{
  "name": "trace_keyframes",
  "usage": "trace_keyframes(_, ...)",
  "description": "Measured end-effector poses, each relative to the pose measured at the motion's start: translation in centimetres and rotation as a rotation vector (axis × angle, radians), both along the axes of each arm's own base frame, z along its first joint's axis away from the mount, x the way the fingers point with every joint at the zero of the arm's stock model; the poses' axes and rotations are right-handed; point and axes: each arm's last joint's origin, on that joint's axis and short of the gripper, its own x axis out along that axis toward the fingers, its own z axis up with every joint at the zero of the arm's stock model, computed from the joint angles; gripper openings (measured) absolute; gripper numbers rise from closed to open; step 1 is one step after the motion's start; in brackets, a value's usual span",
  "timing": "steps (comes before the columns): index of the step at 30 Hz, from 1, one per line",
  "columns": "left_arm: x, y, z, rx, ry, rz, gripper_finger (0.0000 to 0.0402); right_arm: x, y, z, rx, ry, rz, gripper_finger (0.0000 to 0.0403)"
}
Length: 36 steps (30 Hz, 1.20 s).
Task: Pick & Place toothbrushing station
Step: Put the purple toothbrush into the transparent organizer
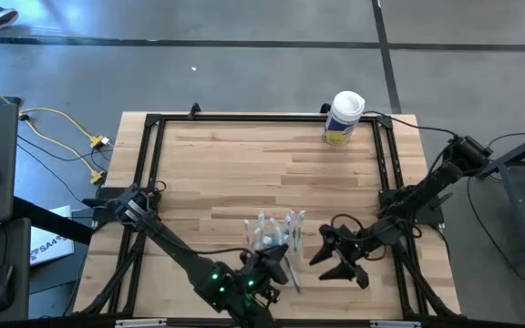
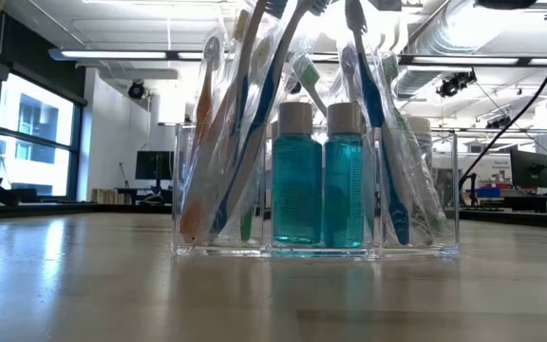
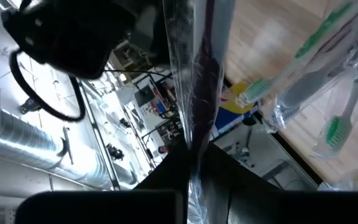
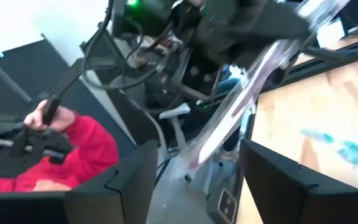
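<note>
The clear plastic organiser of wrapped toothbrushes and blue bottles (image 1: 276, 235) stands near the wooden table's (image 1: 244, 164) front edge. The left gripper (image 1: 285, 260) pinches a cellophane-wrapped dark-handled toothbrush (image 3: 194, 93); the right gripper (image 1: 335, 255) waits just beside, fingers apart. A straight, slow lift likely avoids snagging neighbours.

A light wooden table (image 1: 244, 173) with a black frame round its edge carried two things. A clear plastic holder (image 2: 316, 249) of wrapped toothbrushes and small teal bottles stood near its near edge, and a white canister (image 1: 344, 118) with a yellow label stood at the far right corner.
</note>
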Motion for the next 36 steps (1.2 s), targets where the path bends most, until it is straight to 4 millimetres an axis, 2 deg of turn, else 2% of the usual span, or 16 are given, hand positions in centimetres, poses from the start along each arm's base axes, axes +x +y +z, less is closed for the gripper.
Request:
trace_keyframes(9,0.0,0.0,0.0,-0.007,0.007,-0.011,0.0015,1.5,-2.1,0.6,0.036,-0.052,-0.043,0.0227)
trace_keyframes(21,1.5,1.4,0.4,-0.031,-0.009,-0.003,0.0016,2.1,-3.0,0.5,0.081,-0.017,-0.045,0.0293)
trace_keyframes(31,3.3,3.4,1.1,-0.07,-0.049,0.007,0.0016,2.3,-3.3,0.5,0.094,-0.005,-0.058,0.029)
trace_keyframes(36,3.7,3.6,1.4,-0.069,-0.049,-0.026,0.0016,2.3,-3.3,0.5,0.094,-0.005,-0.058,0.0289)
